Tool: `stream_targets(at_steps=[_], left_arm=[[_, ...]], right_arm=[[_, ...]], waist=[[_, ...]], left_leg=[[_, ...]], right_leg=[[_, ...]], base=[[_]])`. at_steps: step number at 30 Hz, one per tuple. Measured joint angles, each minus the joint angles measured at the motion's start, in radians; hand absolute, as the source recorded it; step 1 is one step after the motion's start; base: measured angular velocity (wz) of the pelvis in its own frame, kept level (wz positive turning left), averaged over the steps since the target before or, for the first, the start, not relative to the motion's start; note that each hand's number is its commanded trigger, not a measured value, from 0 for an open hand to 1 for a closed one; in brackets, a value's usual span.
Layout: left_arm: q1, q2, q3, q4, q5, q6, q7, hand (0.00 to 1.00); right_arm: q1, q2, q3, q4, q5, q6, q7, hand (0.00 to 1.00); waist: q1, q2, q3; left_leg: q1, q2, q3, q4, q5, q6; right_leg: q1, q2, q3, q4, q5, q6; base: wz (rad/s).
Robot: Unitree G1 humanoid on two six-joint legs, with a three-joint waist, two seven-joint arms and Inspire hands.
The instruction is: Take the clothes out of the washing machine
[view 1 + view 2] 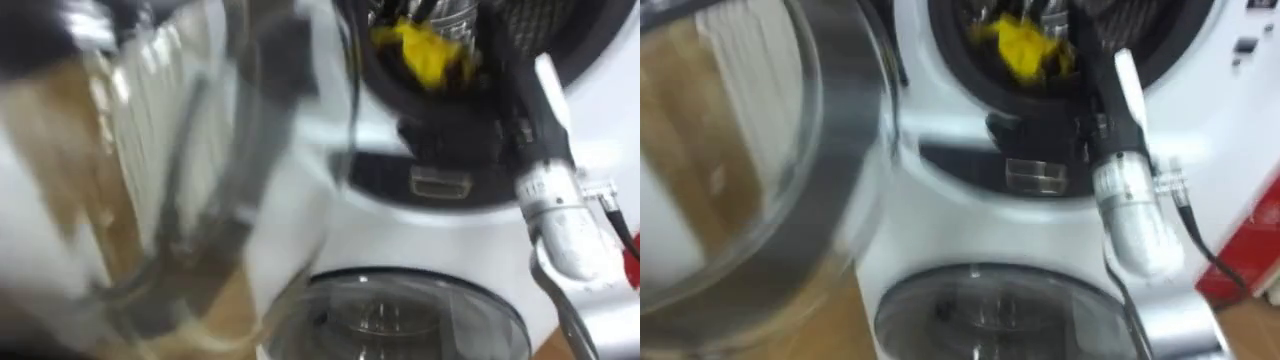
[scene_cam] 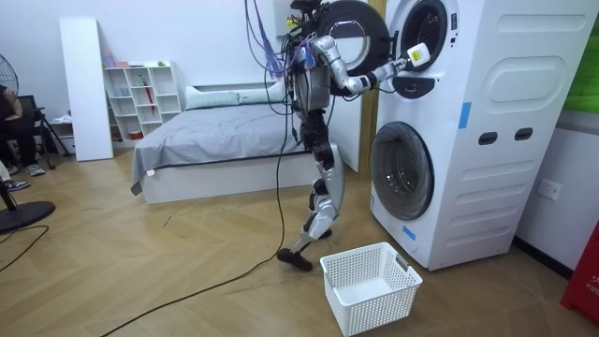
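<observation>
We're reaching the right hand (image 2: 416,55) into the washing machine's upper drum (image 1: 1160,35), where the yellow cloth (image 1: 425,45) is lying at top centre; we cannot tell its finger state. We're advising closing fully round the cloth, then lifting clear toward the basket (image 2: 370,285)

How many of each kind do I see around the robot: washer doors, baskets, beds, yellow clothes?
Washer doors: 2, the upper door open, the lower door shut
White basket: 1
Yellow garment: 1
Bed: 1
Total: 5
</observation>
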Motion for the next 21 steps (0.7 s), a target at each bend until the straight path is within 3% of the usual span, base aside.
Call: stream_targets(at_steps=[2,4,5,6,7,8,9,10,12,15,21], left_arm=[[-0.003,0.007,-0.018,0.001,0.002,-0.002,0.006,0.00],[-0.009,0.009,-0.018,0.000,0.002,-0.002,0.005,0.00],[-0.007,0.008,-0.019,0.000,0.002,-0.001,0.005,0.00],[0.001,0.005,-0.019,-0.001,0.002,0.000,0.005,0.00],[0.009,0.003,-0.019,-0.001,0.002,0.001,0.005,0.00],[0.028,-0.002,-0.017,0.001,0.002,0.001,0.006,0.00],[0.045,-0.003,-0.017,0.002,0.004,0.005,0.012,0.00],[0.057,-0.003,-0.016,0.003,0.004,0.008,0.014,0.00],[0.093,-0.003,-0.011,0.007,0.022,0.022,0.032,0.00],[0.125,-0.008,-0.012,0.007,0.030,0.024,0.033,0.00],[0.117,-0.028,-0.012,0.003,0.030,0.020,0.032,0.00]], right_arm=[[0.028,0.000,0.006,-0.020,-0.002,-0.001,0.003,0.00],[0.047,0.001,0.012,-0.035,-0.010,0.005,0.003,0.00],[0.049,0.001,0.019,-0.035,-0.011,0.014,0.003,0.00],[0.051,0.001,0.024,-0.036,-0.010,0.022,0.011,0.00],[0.053,0.000,0.027,-0.037,-0.010,0.026,0.014,0.00],[0.053,0.001,0.036,-0.040,-0.011,0.031,0.017,0.00],[0.053,0.001,0.049,-0.046,-0.019,0.035,0.025,0.00],[0.053,0.001,0.054,-0.048,-0.021,0.035,0.030,0.00],[0.053,0.001,0.055,-0.071,0.001,0.037,0.051,0.00],[0.053,0.000,0.055,-0.083,0.035,0.037,0.065,0.00],[-0.001,0.000,0.042,-0.086,0.035,0.036,0.062,0.00]], waist=[[-0.013,0.017,-0.0003],[-0.016,0.020,-0.0011],[-0.022,0.022,-0.0016],[-0.030,0.030,-0.0032],[-0.031,0.036,-0.0086],[-0.022,0.047,-0.0114],[-0.019,0.060,-0.0176],[-0.020,0.062,-0.0223],[-0.018,0.059,-0.0245],[-0.022,0.050,-0.0229],[-0.028,0.027,-0.0147]], left_leg=[[0.020,0.026,0.005,-0.021,0.000,0.001],[0.037,0.042,0.013,-0.034,-0.002,0.002],[0.053,0.045,0.014,-0.045,-0.002,0.002],[0.069,0.048,0.011,-0.053,-0.003,0.000],[0.076,0.049,0.010,-0.057,-0.004,-0.001],[0.095,0.050,0.017,-0.071,-0.004,-0.003],[0.106,0.055,0.027,-0.085,-0.004,-0.006],[0.108,0.059,0.030,-0.090,-0.003,-0.008],[0.119,0.063,0.032,-0.114,0.005,-0.017],[0.122,0.071,0.033,-0.126,0.011,-0.025],[0.121,0.085,0.027,-0.138,0.016,-0.041]], right_leg=[[-0.061,0.042,-0.013,-0.061,-0.047,-0.010],[-0.090,0.081,-0.018,-0.224,-0.045,-0.019],[-0.091,0.100,-0.020,-0.348,-0.018,-0.031],[-0.084,0.118,-0.018,-0.422,0.043,-0.038],[-0.075,0.127,-0.011,-0.442,0.067,-0.047],[-0.050,0.144,0.003,-0.488,0.126,-0.045],[-0.043,0.151,0.005,-0.515,0.164,-0.042],[-0.039,0.155,0.004,-0.527,0.173,-0.043],[-0.033,0.164,0.004,-0.539,0.193,-0.050],[-0.032,0.173,0.004,-0.542,0.198,-0.057],[-0.015,0.190,-0.001,-0.582,0.210,-0.072]], base=[[-0.16],[-0.12],[0.03],[0.07],[-0.05],[-0.22],[-0.29],[-0.22],[-0.15],[-0.03],[0.01]])
